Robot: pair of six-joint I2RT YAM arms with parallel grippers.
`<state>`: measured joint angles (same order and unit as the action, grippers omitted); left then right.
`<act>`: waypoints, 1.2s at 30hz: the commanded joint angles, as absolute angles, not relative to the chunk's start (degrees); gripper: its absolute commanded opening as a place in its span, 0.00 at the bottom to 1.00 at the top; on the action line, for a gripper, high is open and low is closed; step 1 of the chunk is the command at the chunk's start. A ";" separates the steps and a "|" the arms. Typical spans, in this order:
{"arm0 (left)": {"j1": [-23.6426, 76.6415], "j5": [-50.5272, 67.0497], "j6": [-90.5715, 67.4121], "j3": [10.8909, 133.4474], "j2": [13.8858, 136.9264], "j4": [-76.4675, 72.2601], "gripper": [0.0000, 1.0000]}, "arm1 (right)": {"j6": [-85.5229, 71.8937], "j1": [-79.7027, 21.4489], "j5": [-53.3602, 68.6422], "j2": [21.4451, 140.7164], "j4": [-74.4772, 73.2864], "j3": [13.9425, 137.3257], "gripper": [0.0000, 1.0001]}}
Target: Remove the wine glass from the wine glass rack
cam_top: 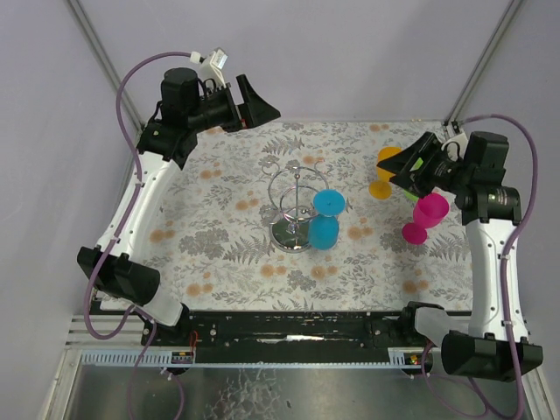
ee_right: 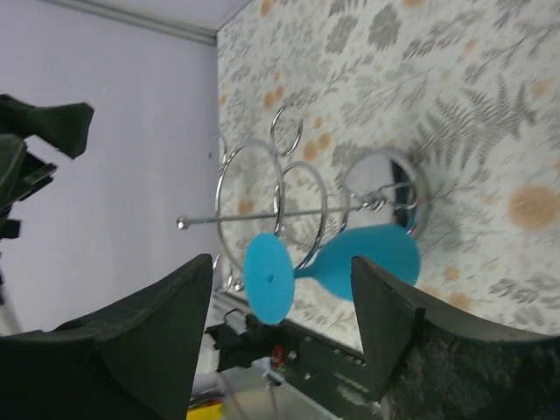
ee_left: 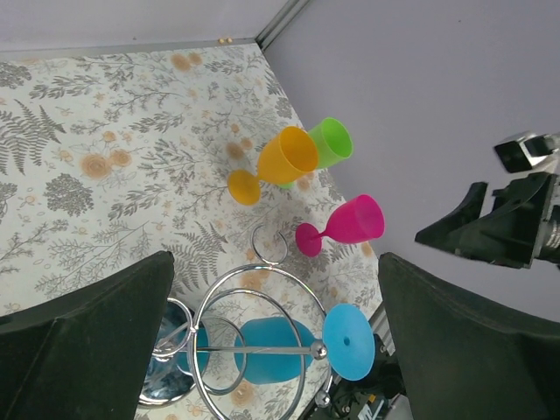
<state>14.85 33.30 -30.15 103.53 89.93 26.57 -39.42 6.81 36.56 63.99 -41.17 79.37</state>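
Blue translucent plastic wine glass is hanging upside down from the shiny silver wire rack, which is standing mid-table on the floral cloth. The left gripper and right gripper are hovering well apart from it, fingers spread wide, grasping nothing.

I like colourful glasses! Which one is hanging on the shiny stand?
The blue glass: it hangs upside down from the silver rack, while the orange glass, green glass and pink glass stand upright on the table.
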 commanded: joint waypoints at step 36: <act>13.01 38.32 -34.91 101.20 90.99 20.12 1.00 | -63.48 -8.72 41.83 58.98 -17.52 56.32 0.51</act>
